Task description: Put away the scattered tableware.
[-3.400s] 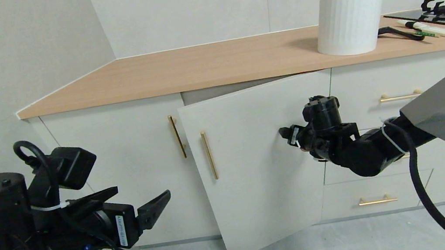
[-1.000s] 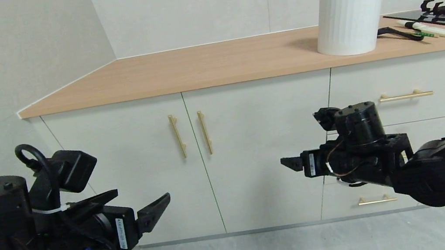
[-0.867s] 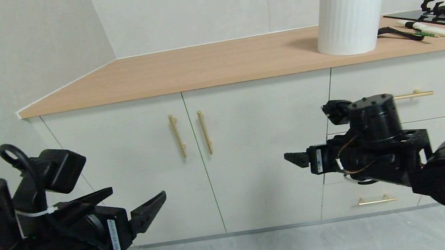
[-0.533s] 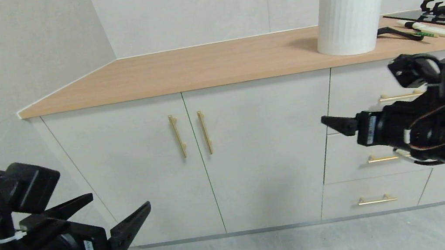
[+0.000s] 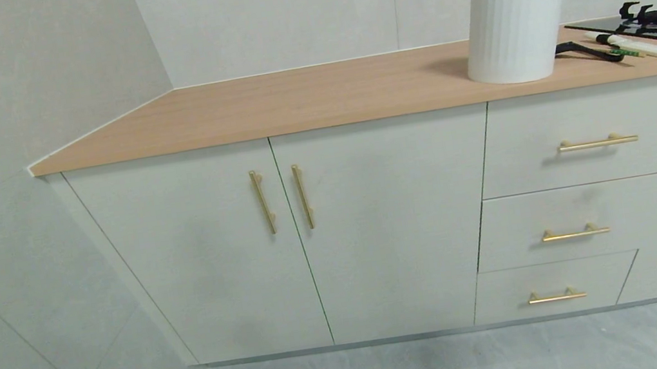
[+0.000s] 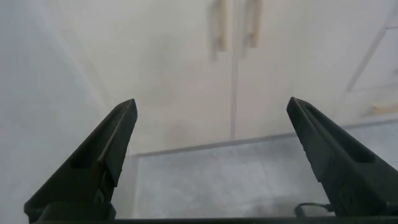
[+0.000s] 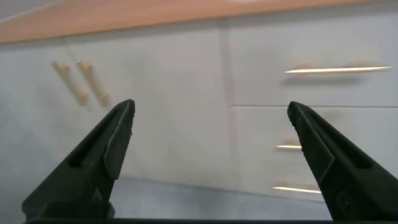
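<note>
I list cream-handled long utensils (image 5: 639, 46), upper right, slanting down-right: nearer my right gripper (image 7: 210, 106) than left gripper (image 6: 211, 102), both splayed wide.

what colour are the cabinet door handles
Brass gold, against pale grey-white doors. The cabinet door handles show best in the head view.

Open counter (image 5: 290, 99) stretches from ten to twelve o'clock; a tall white jar (image 5: 517, 16) stands at two o'clock, utensils (image 5: 640, 45) just beside.
</note>
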You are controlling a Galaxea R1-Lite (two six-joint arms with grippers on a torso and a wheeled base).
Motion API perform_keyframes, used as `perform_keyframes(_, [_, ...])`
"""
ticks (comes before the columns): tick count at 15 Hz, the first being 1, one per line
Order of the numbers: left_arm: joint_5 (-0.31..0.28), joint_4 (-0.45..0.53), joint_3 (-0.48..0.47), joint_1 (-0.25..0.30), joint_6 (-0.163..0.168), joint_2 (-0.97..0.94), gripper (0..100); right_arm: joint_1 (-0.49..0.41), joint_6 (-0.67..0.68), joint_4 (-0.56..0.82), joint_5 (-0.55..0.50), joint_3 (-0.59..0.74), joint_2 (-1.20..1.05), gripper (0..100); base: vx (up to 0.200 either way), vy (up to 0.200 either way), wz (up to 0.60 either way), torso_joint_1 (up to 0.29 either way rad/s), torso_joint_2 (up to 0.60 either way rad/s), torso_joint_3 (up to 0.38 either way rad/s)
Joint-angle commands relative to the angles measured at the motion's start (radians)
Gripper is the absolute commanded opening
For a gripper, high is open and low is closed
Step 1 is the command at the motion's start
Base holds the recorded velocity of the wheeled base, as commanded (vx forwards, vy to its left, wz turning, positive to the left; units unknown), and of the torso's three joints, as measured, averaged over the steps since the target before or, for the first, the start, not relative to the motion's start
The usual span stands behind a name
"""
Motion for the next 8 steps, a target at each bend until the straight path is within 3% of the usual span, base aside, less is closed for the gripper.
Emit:
perform_keyframes(1, [0.005,0.249,-0.088,0.127,0.002,-0.328,100,-0.115,-0.104,0.262,-0.008,0.06,-0.459,100,0.0,0.0,0.0,0.0,0.0,0.0])
perform_keyframes(3, [0.003,0.348,-0.08,0.186,0.003,-0.449,100,-0.161,-0.174,0.449,-0.012,0.032,-0.612,100,0.0,0.0,0.0,0.0,0.0,0.0])
perform_keyframes(4, [0.059,0.38,-0.086,0.202,-0.015,-0.456,100,-0.213,-0.19,0.56,-0.012,-0.024,-0.669,100,0.0,0.0,0.0,0.0,0.0,0.0])
perform_keyframes(5, [0.135,0.369,-0.088,0.205,-0.041,-0.456,100,-0.258,-0.19,0.609,-0.012,-0.064,-0.692,100,0.0,0.0,0.0,0.0,0.0,0.0])
perform_keyframes(6, [0.168,0.357,-0.088,0.212,-0.041,-0.456,100,-0.308,-0.19,0.624,-0.012,-0.078,-0.706,100,0.0,0.0,0.0,0.0,0.0,0.0])
perform_keyframes(8, [0.161,0.354,-0.082,0.288,-0.041,-0.476,100,-0.368,-0.19,0.633,-0.002,-0.057,-0.78,100,0.0,0.0,0.0,0.0,0.0,0.0])
